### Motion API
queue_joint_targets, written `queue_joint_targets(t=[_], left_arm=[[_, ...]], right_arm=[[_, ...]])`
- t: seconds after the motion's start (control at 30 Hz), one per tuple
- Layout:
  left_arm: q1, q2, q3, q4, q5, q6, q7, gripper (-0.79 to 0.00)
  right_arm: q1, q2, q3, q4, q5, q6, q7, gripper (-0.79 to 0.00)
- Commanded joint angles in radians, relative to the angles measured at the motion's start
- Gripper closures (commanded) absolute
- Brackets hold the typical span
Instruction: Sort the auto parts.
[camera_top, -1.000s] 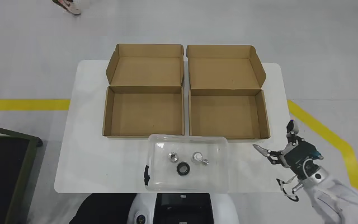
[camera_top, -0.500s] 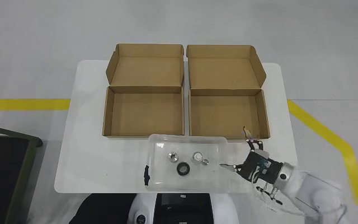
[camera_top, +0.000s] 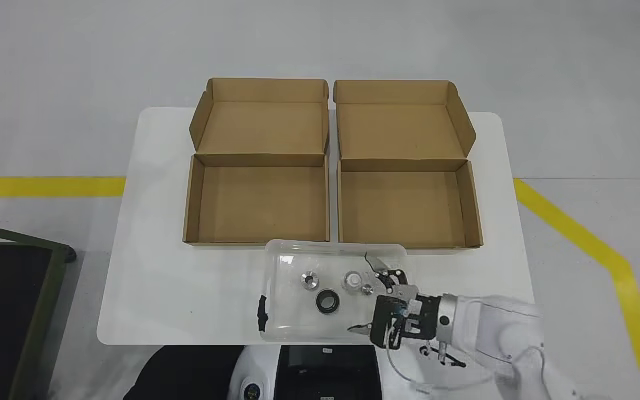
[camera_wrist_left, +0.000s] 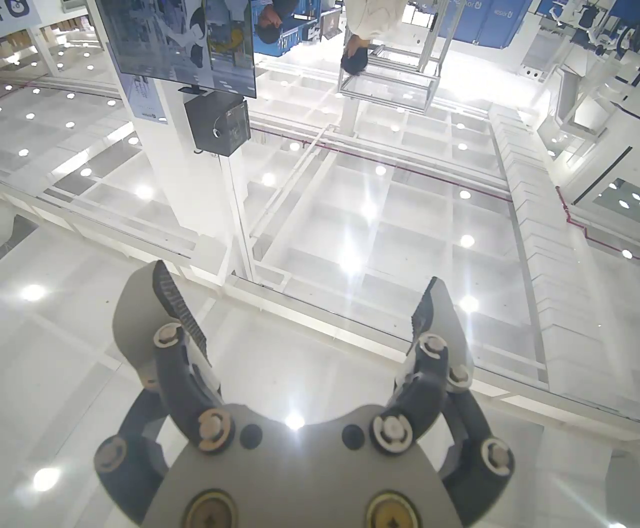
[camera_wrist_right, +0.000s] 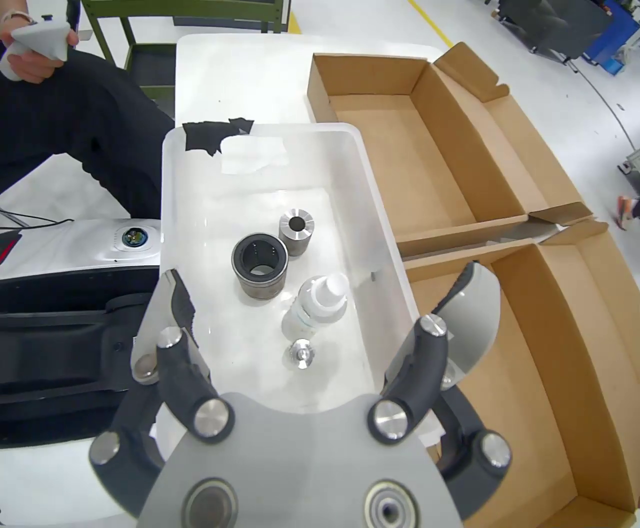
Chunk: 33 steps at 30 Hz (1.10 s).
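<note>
Four parts sit in the clear bin (camera_wrist_right: 260, 129). A dark ring bearing (camera_wrist_right: 260, 267) is near the bin's middle, and a grey metal cylinder (camera_wrist_right: 296, 232) stands just beside it, towards the taped end. A small white bottle (camera_wrist_right: 317, 305) is closer to the bin's box-side wall, with a little silver cap (camera_wrist_right: 300, 352) just beside it at the untaped end.

My right gripper (camera_wrist_right: 322, 280) hangs over that untaped end, jaws spread wide with nothing in them. The cap and bottle lie between it and the bearing. Black tape (camera_wrist_right: 215, 135) marks the bin's far rim.

Beyond the bin's long side, two open cardboard boxes stand a little apart, the left box (camera_top: 257, 205) and the right box (camera_top: 402, 208), all on the white table (camera_top: 160, 250).

My left gripper (camera_wrist_left: 297, 287) points up at the ceiling, away from the bin, fingers apart and holding nothing.
</note>
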<state>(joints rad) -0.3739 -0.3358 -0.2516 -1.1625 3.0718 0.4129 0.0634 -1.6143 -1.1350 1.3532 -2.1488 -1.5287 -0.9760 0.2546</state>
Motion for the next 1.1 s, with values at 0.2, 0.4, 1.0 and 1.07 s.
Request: queue_joint_targets(t=[0.2,0.4,1.0,1.07], left_arm=[[0.000,0.000,0.000,0.000,0.000,0.000,0.000,-0.785],[0.000,0.000,0.000,0.000,0.000,0.000,0.000,-0.785],[0.000,0.000,0.000,0.000,0.000,0.000,0.000,-0.785],[0.000,0.000,0.000,0.000,0.000,0.000,0.000,-0.785]], right_arm=[[0.065,0.001,-0.077,0.082,-0.013,0.003,0.019,-0.785],[0.102,0.003,-0.099,0.136,0.000,0.017,0.031,-0.785],[0.162,0.013,-0.122,0.234,0.047,0.049,0.061,-0.631],[0.169,0.014,-0.126,0.241,0.046,0.053,0.060,-0.557]])
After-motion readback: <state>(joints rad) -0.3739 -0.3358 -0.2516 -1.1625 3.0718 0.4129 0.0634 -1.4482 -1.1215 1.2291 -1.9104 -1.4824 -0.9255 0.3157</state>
